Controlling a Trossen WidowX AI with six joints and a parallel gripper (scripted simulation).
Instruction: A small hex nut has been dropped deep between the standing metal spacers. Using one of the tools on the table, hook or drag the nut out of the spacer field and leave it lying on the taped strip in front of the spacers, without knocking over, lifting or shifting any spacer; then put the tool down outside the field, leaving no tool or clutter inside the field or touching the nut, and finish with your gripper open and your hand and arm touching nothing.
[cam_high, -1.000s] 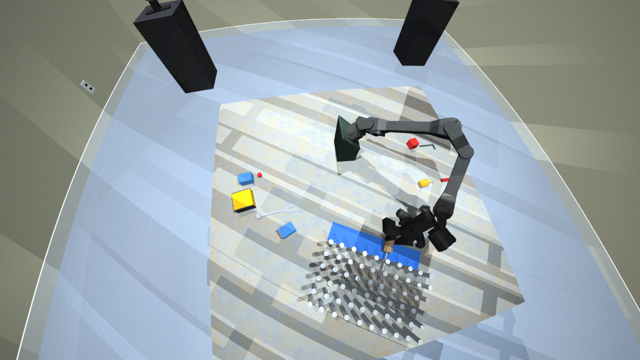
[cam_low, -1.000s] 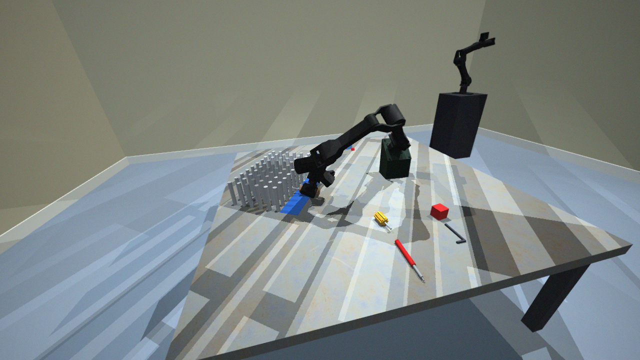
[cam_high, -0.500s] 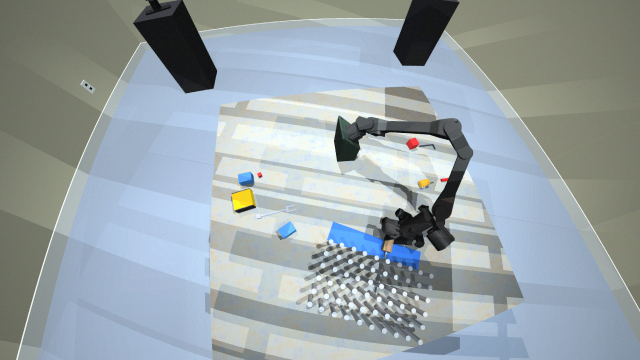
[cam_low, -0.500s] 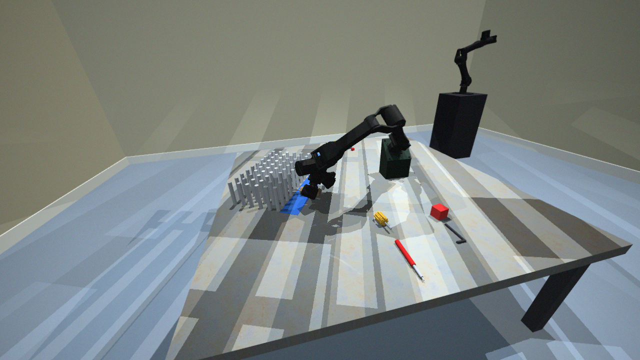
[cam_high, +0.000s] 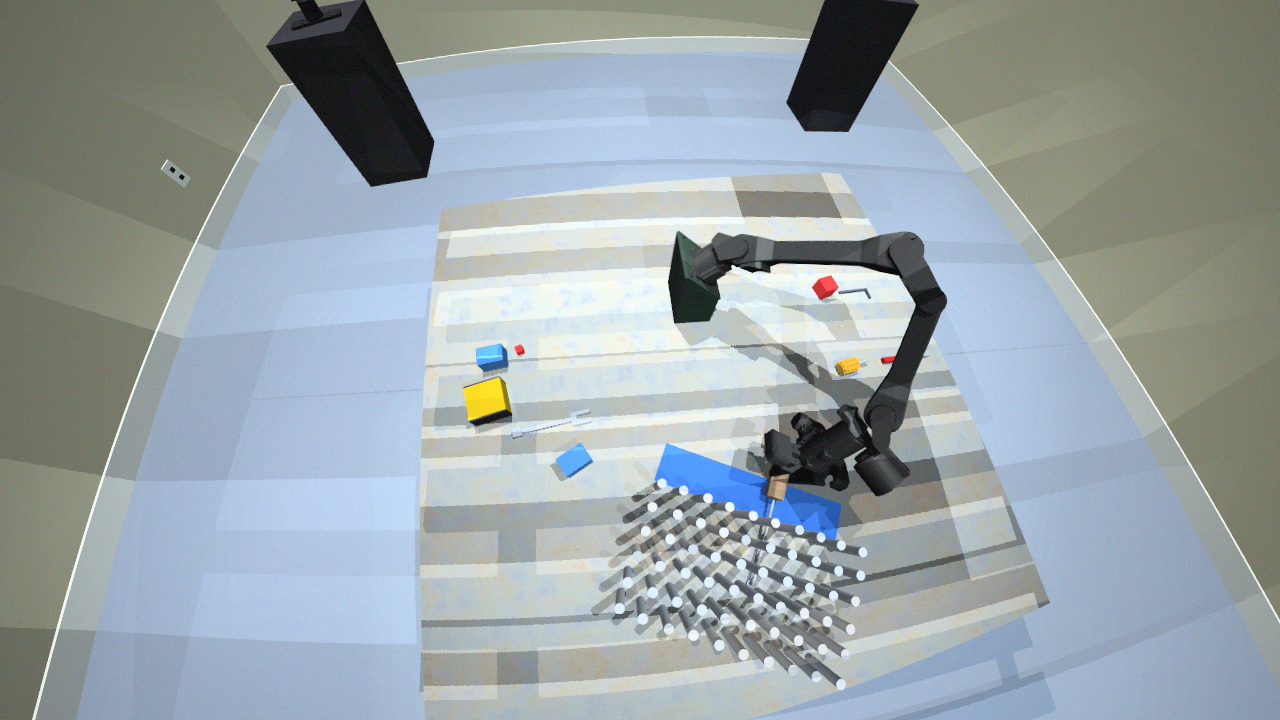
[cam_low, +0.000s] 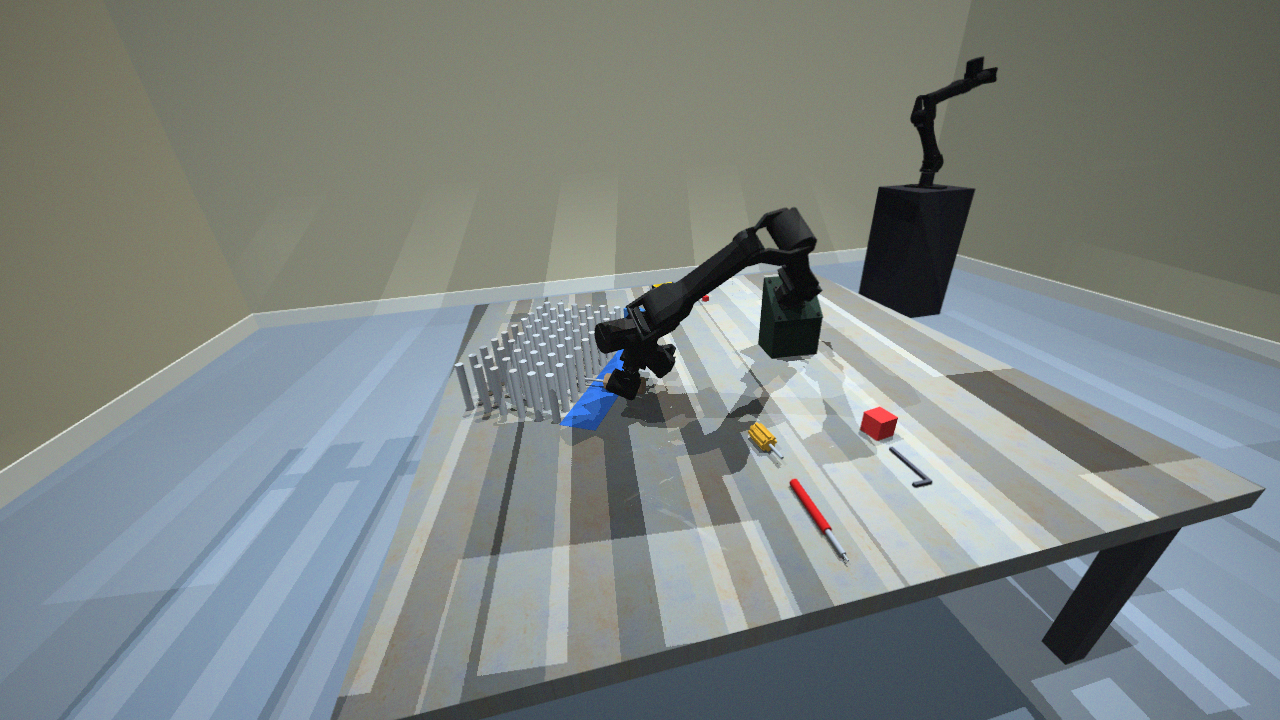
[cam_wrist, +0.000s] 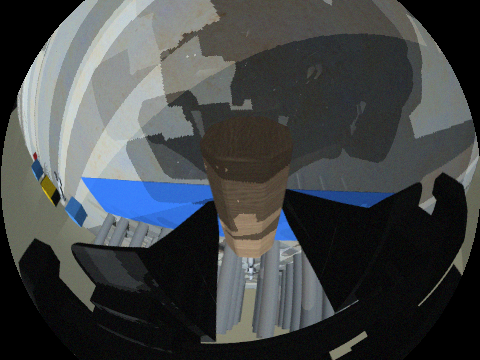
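Note:
My gripper (cam_high: 776, 481) (cam_wrist: 248, 203) is shut on the wooden handle (cam_high: 776, 488) (cam_wrist: 247, 185) of a tool, over the blue taped strip (cam_high: 698, 469) (cam_low: 586, 417) (cam_wrist: 125, 196). The tool's thin metal shaft (cam_high: 771, 507) (cam_low: 594, 381) reaches from the handle in among the standing grey spacers (cam_high: 841, 684) (cam_low: 464, 389) (cam_wrist: 270, 290). Its far end is partly hidden between the spacers. The spacers in view stand upright. The hex nut cannot be made out in any view. The visible part of the strip shows no nut on it.
A yellow block (cam_high: 486, 399), blue blocks (cam_high: 490, 357) (cam_high: 573, 460) and a pale wrench-like tool (cam_high: 547, 425) lie left. A red cube (cam_high: 824, 287) (cam_low: 878, 423), hex key (cam_low: 910, 467), yellow-handled screwdriver (cam_high: 846, 366) (cam_low: 762, 437) and red-handled screwdriver (cam_low: 810, 505) lie on the arm's other side.

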